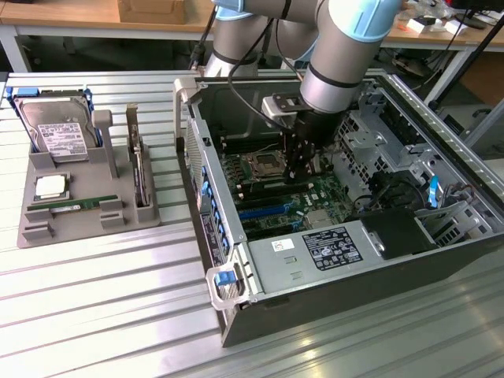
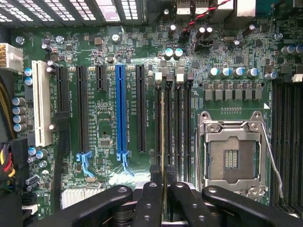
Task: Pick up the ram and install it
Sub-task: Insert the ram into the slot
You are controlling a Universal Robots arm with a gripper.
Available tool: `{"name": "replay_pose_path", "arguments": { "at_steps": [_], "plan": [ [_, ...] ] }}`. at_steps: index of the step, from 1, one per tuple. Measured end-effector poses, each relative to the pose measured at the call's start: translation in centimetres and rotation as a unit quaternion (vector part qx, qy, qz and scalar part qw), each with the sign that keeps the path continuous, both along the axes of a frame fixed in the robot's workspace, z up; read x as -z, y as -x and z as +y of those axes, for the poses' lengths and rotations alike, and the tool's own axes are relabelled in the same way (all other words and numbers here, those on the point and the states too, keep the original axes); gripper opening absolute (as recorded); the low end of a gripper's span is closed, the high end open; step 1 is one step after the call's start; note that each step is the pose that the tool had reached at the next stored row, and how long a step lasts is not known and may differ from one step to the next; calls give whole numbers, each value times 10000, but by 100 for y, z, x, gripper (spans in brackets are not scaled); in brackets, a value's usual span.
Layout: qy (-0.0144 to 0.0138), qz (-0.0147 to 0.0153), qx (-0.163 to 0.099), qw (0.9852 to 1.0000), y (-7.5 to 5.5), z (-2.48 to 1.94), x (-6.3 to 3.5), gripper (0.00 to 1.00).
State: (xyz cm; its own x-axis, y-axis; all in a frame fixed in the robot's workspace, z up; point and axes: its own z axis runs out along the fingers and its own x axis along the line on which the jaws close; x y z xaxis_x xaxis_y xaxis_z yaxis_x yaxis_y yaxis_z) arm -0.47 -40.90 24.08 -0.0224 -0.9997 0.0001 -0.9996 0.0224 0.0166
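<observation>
My gripper (image 1: 298, 175) reaches down into the open computer case (image 1: 236, 315), just to the exterior view's right of the empty CPU socket (image 1: 262, 165). In the wrist view its black fingers (image 2: 150, 194) are drawn close together around the ram (image 2: 162, 132). The ram appears edge-on as a thin yellowish line along one of the black memory slots (image 2: 178, 127) beside the socket (image 2: 232, 153). I cannot tell whether it is seated in the slot. Another green stick with a white label (image 1: 67, 206) lies in the grey fixture (image 1: 79, 228) outside the case.
The fixture at the exterior view's left also holds a hard drive (image 1: 55, 130), a silver CPU chip (image 1: 49, 187) and an upright expansion card (image 1: 140, 173). Inside the case are drive cages (image 1: 378, 130), cables, a power supply (image 1: 331, 248), and blue and white slots (image 2: 120, 109).
</observation>
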Motion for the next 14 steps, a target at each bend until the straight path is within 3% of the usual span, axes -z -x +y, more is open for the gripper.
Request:
{"name": "replay_pose_path", "arguments": {
  "at_steps": [4,6,11,14],
  "plan": [
    [1,-8,10,10000,90,-11,4,13],
    [3,-8,10,10000,91,-45,9,13],
    [4,-7,9,10000,90,-29,32,13],
    [4,-8,10,10000,91,-42,35,13]
  ]
}}
